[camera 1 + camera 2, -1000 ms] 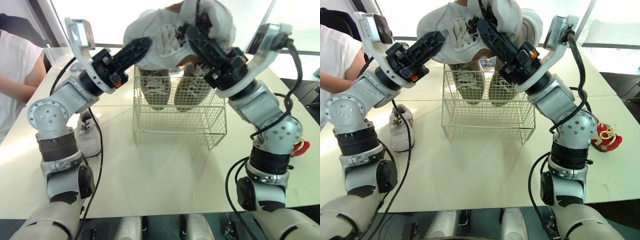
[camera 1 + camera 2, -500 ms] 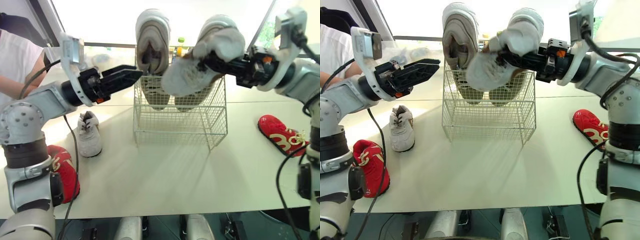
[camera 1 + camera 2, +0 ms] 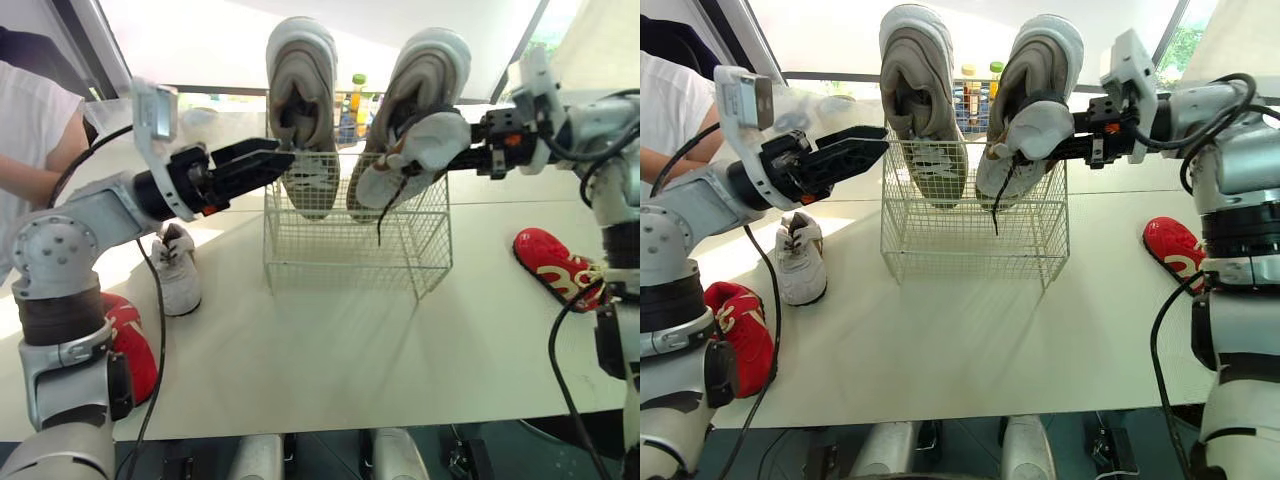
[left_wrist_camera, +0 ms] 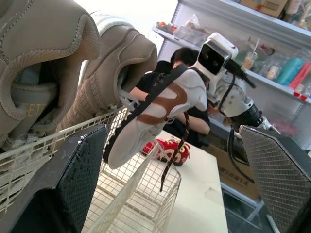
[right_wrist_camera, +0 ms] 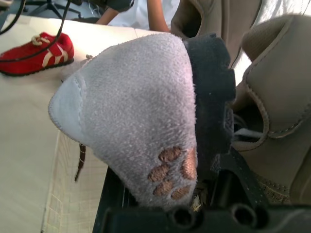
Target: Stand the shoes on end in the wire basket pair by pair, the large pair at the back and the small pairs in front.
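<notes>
One red shoe (image 3: 740, 335) partly behind left arm (image 3: 670, 310); person (image 3: 670, 110) half off-frame.

It looked like a robotics lab: stocked shelves (image 4: 279, 73) and a seated person (image 4: 187, 58) lay beyond the left jaws, a white desk (image 3: 330, 340) beneath them.

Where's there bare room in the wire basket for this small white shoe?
The front half of the white wire basket, between its front wall and the two large beige sneakers crowding the back, is bare. So is the cream table before it.
</notes>
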### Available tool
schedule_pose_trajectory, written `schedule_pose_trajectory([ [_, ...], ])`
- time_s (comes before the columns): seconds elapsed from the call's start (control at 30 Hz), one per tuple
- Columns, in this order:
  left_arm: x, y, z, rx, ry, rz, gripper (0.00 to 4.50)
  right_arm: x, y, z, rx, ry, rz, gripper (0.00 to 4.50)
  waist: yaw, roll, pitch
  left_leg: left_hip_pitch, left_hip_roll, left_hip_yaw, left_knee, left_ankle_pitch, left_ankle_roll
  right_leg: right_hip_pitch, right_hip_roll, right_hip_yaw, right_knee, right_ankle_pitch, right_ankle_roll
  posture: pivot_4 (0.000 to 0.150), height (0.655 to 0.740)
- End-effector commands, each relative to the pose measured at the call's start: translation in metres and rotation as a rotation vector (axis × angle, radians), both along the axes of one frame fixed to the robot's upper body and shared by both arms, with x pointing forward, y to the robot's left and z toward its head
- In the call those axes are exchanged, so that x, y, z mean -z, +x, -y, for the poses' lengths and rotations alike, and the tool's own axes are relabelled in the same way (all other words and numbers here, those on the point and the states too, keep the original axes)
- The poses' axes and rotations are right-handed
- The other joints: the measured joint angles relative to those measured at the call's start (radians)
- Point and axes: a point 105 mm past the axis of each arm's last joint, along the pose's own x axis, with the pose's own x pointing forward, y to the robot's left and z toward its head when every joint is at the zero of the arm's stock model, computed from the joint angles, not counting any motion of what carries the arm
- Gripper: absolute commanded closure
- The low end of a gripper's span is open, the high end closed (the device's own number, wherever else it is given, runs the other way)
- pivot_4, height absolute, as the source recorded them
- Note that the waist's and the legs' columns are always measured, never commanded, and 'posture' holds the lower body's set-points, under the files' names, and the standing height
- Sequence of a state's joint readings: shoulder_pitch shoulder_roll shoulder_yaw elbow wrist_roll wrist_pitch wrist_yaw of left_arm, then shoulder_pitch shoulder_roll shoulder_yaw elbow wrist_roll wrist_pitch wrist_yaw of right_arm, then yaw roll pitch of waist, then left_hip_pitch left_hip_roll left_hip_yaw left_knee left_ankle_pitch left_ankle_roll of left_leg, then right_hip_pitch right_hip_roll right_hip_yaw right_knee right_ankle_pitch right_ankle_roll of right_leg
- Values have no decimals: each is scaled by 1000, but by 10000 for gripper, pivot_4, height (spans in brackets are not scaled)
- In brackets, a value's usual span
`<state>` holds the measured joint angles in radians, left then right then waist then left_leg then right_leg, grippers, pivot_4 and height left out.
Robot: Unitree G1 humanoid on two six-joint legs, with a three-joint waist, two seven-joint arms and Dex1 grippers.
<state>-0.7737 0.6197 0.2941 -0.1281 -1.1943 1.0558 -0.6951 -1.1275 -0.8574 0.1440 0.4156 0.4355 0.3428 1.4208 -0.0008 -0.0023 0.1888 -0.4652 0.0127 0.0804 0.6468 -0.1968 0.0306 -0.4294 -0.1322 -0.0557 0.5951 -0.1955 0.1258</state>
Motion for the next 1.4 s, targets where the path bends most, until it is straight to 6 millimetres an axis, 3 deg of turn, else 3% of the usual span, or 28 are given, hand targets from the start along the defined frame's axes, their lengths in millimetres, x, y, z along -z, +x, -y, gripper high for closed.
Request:
schedule_pose_trajectory([
  [0.03,-7,-6,2,-2,2,57,102,-5,3,2,-13,-71,50,38380,-1,0,0,0,0,0,0,0,0,0,0,0,0,0,0,1500,7400],
  [0.23,-3,-7,5,-4,14,65,102,12,14,7,1,-168,33,38380,-12,0,0,0,-1,1,0,1,0,0,0,0,0,0,0,1500,7400],
  [0.53,0,-7,8,-7,31,68,102,28,16,3,-7,-173,11,38380,-13,0,0,1,-1,1,-1,2,-2,0,1,0,1,0,0,1500,7400],
  [0.8,-1,-5,12,8,35,70,0,34,9,6,6,-187,34,310,-12,0,0,1,-1,1,-1,3,-4,1,1,0,1,0,0,1500,7400],
  [1.0,1,-5,12,15,44,67,0,19,-8,12,22,-236,149,310,-11,0,0,1,-1,1,-1,3,-4,1,0,0,1,0,0,1500,7400],
  [1.13,4,-4,5,-15,70,61,0,-7,-16,17,70,-221,244,310,-11,0,0,1,-1,0,-1,3,-4,0,0,0,2,0,0,1500,7400],
  [1.3,8,-1,-22,-129,130,41,0,-41,-28,26,125,-168,351,310,-13,0,0,1,0,0,-1,2,-4,0,0,0,1,0,0,1500,7400],
  [1.4,14,2,-48,-273,171,17,0,-57,-51,14,47,-71,362,310,-15,0,0,1,1,-1,-2,1,-4,-1,0,0,1,0,0,1500,7400],
])
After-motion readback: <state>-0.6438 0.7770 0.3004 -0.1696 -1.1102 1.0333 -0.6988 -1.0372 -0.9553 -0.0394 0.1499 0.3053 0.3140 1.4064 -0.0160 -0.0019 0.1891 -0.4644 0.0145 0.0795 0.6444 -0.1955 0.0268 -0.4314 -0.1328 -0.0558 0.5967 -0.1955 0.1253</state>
